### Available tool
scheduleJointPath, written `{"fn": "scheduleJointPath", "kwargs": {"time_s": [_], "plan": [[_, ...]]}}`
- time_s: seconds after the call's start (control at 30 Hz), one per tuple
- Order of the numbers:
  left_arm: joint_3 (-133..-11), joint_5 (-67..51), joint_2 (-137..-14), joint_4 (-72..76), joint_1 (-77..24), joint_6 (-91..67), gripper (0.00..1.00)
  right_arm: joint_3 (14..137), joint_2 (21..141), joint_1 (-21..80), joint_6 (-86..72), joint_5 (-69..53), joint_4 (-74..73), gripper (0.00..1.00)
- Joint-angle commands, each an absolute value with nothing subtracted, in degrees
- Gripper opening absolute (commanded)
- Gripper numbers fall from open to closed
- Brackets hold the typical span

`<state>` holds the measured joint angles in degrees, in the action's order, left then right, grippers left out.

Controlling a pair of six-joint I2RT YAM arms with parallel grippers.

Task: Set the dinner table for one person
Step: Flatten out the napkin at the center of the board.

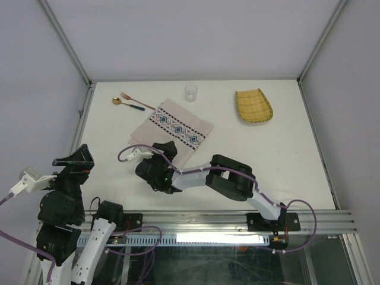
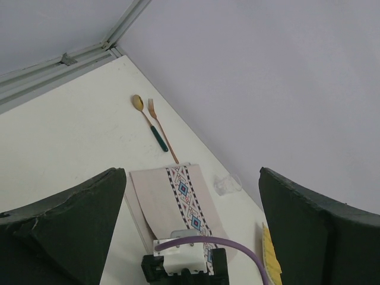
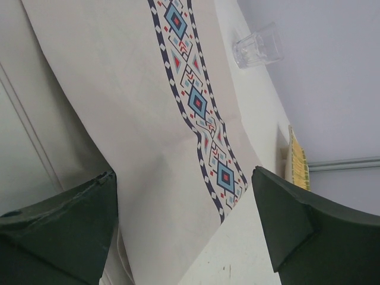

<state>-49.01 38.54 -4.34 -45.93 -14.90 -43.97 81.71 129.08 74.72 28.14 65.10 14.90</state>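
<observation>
From above, the white tabletop spreads in front of both arms. It carries a patterned placemat, a glass, a yellow plate, a spoon and a fork. The right end effector is at the placemat's near corner.

In the left wrist view, the left end effector is opened wide and holds nothing.

In the right wrist view, the right end effector is also wide, above the placemat.
</observation>
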Motion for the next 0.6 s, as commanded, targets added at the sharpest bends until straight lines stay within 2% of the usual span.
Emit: {"fn": "scheduleJointPath", "kwargs": {"time_s": [0.0, 0.57], "plan": [[-49.03, 38.07, -3.72, -45.62, -14.35, -43.95, 0.99, 85.91, 124.04, 74.36, 27.56, 66.12, 6.68, 0.92], [-48.05, 37.29, -3.71, -45.52, -14.35, -44.47, 0.99, 86.31, 121.09, 74.23, 27.56, 66.12, 4.36, 0.92]]}}
